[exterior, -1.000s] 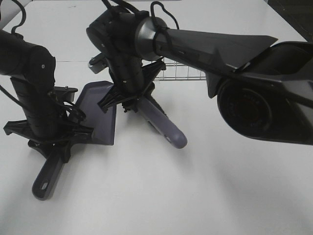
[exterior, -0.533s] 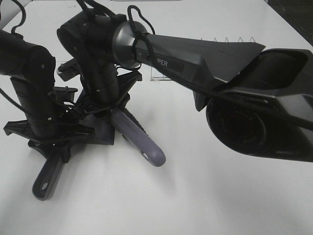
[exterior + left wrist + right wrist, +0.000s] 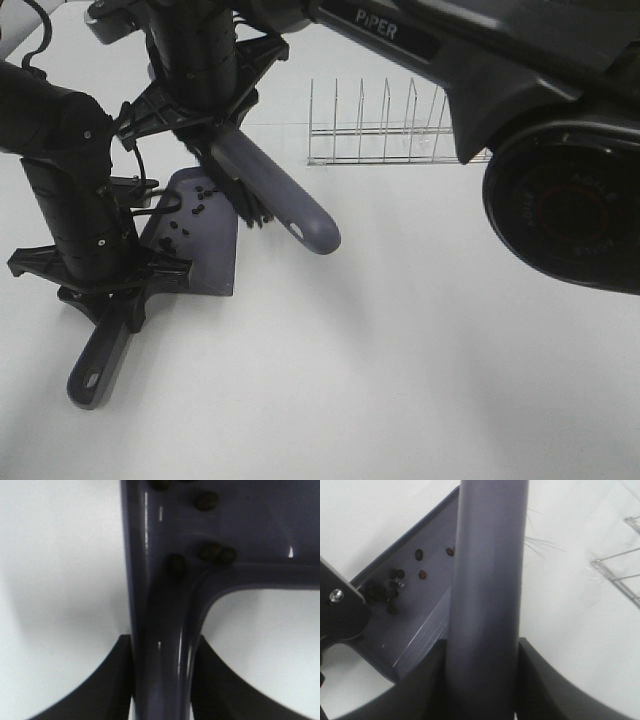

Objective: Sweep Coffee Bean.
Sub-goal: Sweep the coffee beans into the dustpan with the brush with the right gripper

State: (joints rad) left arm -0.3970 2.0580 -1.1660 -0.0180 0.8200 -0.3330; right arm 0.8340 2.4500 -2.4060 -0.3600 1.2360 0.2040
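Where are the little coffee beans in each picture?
Exterior high: coffee beans scattered in the dustpan, left of the brush.
Left wrist: beans in the pan, near where its handle joins.
Right wrist: beans in the pan, beside the brush handle.
Shared landmark: the grey-purple dustpan.

"PiPER", on right arm (image 3: 450, 50) (white lettering)

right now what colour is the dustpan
Grey-purple all over; the dustpan shows best in the right wrist view.
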